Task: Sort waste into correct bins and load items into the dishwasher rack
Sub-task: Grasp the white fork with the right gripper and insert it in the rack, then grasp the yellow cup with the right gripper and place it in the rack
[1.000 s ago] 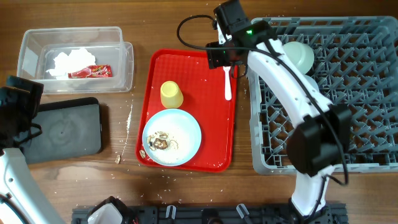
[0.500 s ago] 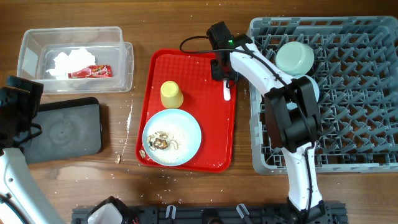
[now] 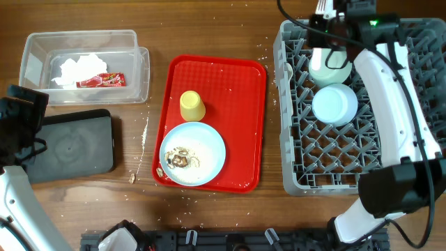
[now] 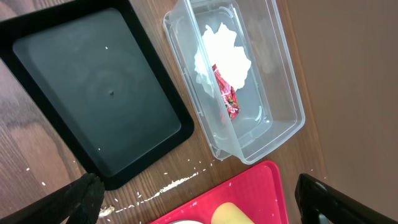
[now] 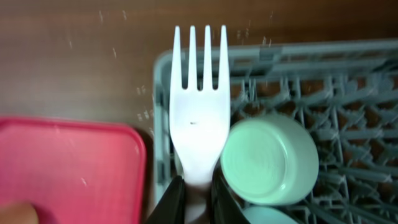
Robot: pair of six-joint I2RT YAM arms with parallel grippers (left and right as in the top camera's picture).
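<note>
My right gripper (image 5: 198, 194) is shut on the handle of the white plastic fork (image 5: 199, 121), tines pointing away, and holds it above the far left corner of the grey dishwasher rack (image 3: 362, 139). In the rack sit the pale green bowl (image 3: 329, 66) and the light blue bowl (image 3: 334, 103), both upside down. The yellow cup (image 3: 192, 106) and the light blue plate (image 3: 202, 143) with brownish food scraps (image 3: 178, 159) rest on the red tray (image 3: 237, 84). The clear tub (image 3: 42, 49) holds the white napkin (image 3: 80, 67) and red wrapper (image 3: 101, 81). My left gripper (image 4: 199, 200) stands open near the black tray (image 4: 93, 93).
White rice-like crumbs (image 3: 145, 132) and a small brown scrap (image 3: 132, 178) lie on the wooden table between the black tray and the red tray. The green bowl (image 5: 270, 158) sits just right of the held fork.
The right gripper shut on the fork on the red tray, then lifted it up and right to the rack's far corner. The left arm has not moved.
</note>
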